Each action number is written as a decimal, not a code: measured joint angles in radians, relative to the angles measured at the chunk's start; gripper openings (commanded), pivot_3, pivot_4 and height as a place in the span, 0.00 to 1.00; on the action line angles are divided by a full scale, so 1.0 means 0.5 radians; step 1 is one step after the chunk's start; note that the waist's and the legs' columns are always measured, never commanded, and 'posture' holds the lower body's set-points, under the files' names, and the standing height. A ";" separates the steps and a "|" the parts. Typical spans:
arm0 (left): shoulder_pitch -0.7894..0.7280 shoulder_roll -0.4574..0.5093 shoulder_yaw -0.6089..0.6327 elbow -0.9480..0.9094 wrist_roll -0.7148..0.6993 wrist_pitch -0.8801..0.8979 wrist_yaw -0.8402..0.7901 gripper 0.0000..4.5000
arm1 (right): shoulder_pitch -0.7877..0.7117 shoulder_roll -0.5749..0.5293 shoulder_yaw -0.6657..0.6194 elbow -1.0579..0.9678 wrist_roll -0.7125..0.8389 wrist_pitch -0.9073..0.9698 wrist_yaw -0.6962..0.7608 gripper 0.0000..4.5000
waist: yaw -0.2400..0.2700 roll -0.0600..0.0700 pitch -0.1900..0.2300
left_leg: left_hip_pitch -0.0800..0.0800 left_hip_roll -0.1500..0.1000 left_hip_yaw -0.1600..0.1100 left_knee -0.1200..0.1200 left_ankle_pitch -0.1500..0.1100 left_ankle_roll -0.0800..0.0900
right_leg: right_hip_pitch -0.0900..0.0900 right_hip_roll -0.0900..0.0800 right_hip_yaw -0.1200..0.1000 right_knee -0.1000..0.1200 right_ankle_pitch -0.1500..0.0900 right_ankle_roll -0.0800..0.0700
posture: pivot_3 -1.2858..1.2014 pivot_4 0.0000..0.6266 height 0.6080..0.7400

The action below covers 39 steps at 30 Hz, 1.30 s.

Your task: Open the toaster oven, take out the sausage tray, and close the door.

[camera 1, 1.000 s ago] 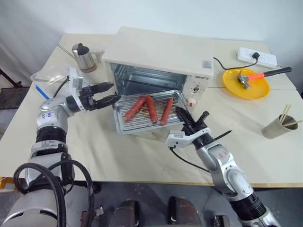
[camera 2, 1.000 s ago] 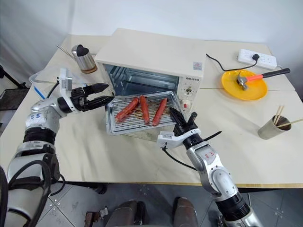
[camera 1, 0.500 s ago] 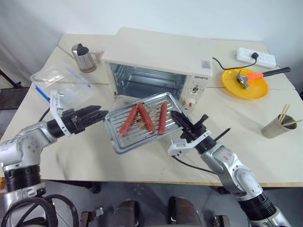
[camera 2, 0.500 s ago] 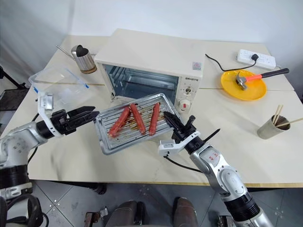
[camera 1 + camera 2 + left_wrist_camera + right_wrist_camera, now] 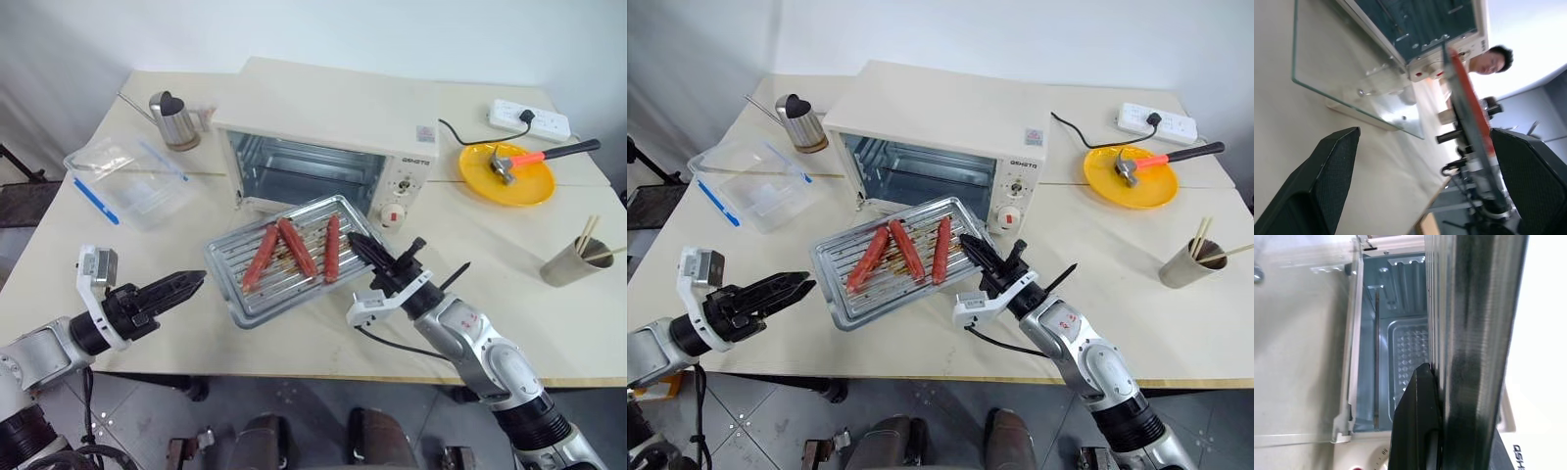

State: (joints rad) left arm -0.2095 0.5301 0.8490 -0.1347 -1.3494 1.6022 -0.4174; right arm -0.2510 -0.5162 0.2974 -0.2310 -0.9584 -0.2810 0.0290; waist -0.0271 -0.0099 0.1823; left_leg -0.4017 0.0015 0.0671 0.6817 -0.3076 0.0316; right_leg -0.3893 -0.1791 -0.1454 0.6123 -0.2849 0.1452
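While my right gripper (image 5: 361,245) is clamped on the sausage tray (image 5: 284,258), holding it above the desk (image 5: 549,323) before the open toaster oven (image 5: 328,132), my left gripper (image 5: 181,286) hangs spread and empty near the desk's front-left edge.

Cream table with oven and scattered kitchen items

The cream table (image 5: 294,343) carries the toaster oven (image 5: 328,127) near its middle, its glass door (image 5: 1352,73) folded down flat onto the surface. At ten o'clock from the oven stands a metal kettle (image 5: 174,119); at nine o'clock, a clear plastic container (image 5: 127,181). At three o'clock sits a yellow plate (image 5: 509,174) bearing a hammer (image 5: 534,157), a white power strip (image 5: 532,118) at two o'clock, and a cup of chopsticks (image 5: 576,259) at four o'clock.
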 measured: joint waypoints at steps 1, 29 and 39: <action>0.009 -0.011 -0.010 0.018 -0.102 -0.018 0.082 1.00 | 0.000 0.000 0.000 0.004 0.002 -0.010 0.000 0.00 | 0.001 0.000 0.000 | 0.000 -0.001 -0.001 0.000 0.000 0.000 | 0.000 0.002 0.007 0.000 0.000 0.000 | 0.52 0.24 1.00; 0.295 -0.093 -0.835 0.059 -1.188 -0.921 0.852 0.82 | -0.018 -0.015 0.000 0.049 0.030 -0.091 -0.002 0.00 | 0.000 0.000 0.000 | 0.012 0.006 0.010 -0.003 -0.002 -0.005 | 0.003 0.029 0.068 -0.010 -0.001 -0.001 | 0.52 0.24 1.00; 0.285 -0.074 -0.870 0.077 -1.226 -0.906 0.781 0.14 | -0.018 -0.016 0.000 0.049 0.031 -0.087 0.019 0.00 | 0.000 0.000 0.000 | 0.012 0.007 0.013 -0.004 -0.002 -0.005 | 0.002 0.029 0.070 -0.012 -0.001 -0.001 | 0.52 0.24 1.00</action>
State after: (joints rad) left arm -0.0672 0.4929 0.4141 -0.0962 -1.9622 1.1491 -0.0267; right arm -0.2598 -0.5242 0.2974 -0.2065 -0.9428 -0.3247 0.0383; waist -0.0273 -0.0099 0.1822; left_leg -0.3958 0.0051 0.0739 0.6800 -0.3088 0.0292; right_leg -0.3883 -0.1644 -0.1102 0.6064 -0.2852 0.1448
